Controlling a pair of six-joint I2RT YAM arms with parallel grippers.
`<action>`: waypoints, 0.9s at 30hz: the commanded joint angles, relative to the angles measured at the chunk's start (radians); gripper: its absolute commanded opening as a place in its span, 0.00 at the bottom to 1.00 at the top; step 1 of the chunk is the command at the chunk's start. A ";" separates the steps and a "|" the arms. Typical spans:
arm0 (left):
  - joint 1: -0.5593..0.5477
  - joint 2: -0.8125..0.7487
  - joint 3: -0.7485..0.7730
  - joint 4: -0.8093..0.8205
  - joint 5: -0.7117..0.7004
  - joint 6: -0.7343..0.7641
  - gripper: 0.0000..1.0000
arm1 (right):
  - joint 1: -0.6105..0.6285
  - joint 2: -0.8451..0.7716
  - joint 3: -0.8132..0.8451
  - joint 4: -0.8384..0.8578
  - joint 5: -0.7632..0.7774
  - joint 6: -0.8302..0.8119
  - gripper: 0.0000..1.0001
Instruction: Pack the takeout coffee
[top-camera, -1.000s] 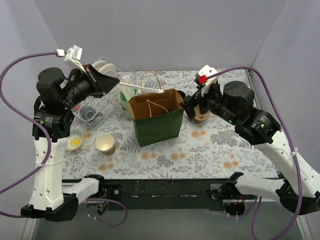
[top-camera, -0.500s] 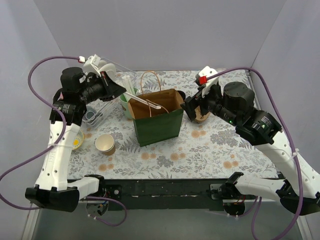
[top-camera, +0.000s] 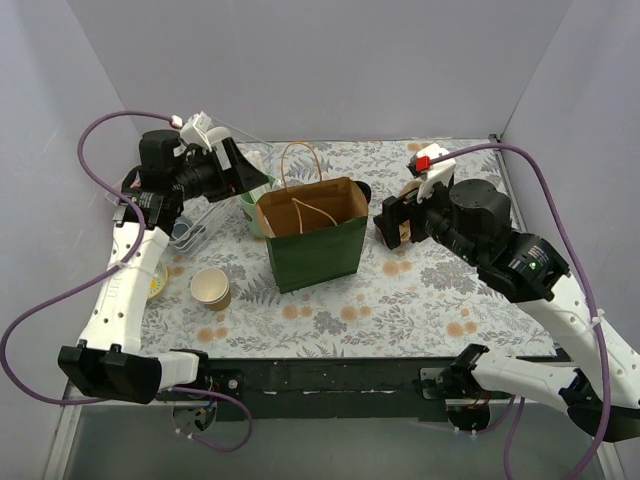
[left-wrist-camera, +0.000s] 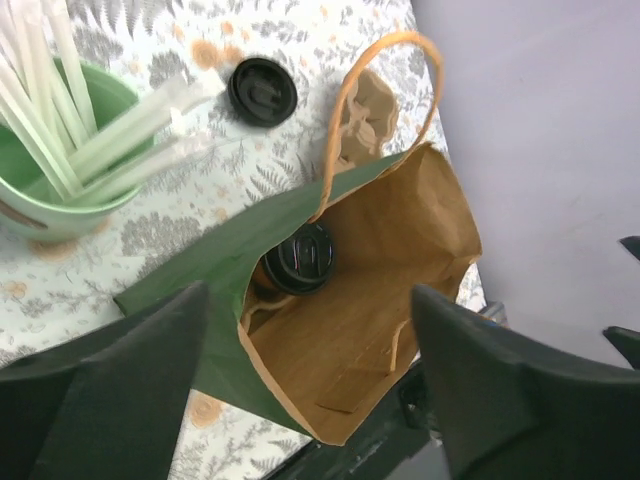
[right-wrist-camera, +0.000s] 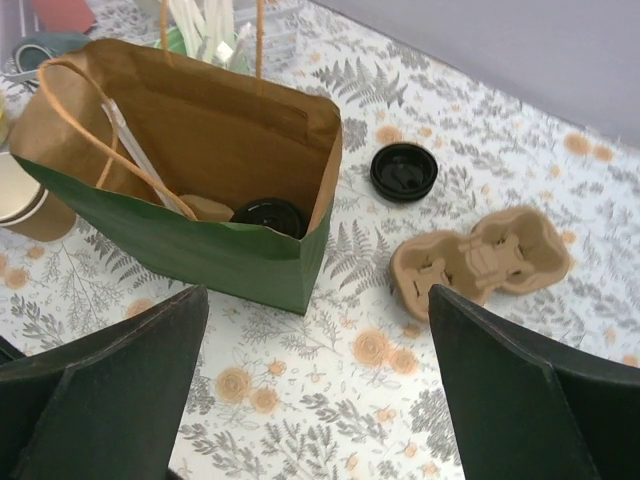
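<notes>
The takeout coffee (left-wrist-camera: 297, 258) sits inside the green paper bag (top-camera: 312, 240), down at the bottom, upright, w/ its black lid on top. From the right wrist cam it is nr the bag's right end. A long wrapped straw (right-wrist-camera: 140, 150) leans in the bag too, beside the cup. The left end effector (left-wrist-camera: 308, 300) hangs up by the bag's open top w/ its fingers spread wide & nothing btwn them. The right end effector (right-wrist-camera: 318, 295) is wide open too & empty, up over the surface (top-camera: 430, 290) on the bag's right side. A loose black lid (right-wrist-camera: 404, 170) & a brown cup carrier (right-wrist-camera: 480, 258) lie on the surface nr the bag, not touching it. A green cup of straws (left-wrist-camera: 45, 190) stands just by the bag's far left corner. An open paper cup (top-camera: 210, 287) stands apart on the bag's left.
</notes>
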 joint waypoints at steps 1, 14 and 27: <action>0.003 -0.042 0.115 -0.040 -0.020 0.055 0.98 | -0.004 0.036 0.051 -0.077 0.074 0.162 0.98; 0.003 -0.471 -0.270 0.169 0.049 -0.032 0.98 | -0.004 0.010 0.051 -0.025 0.022 0.386 0.99; 0.003 -0.573 -0.341 0.218 0.042 -0.101 0.98 | -0.004 -0.049 -0.013 0.058 0.011 0.441 0.98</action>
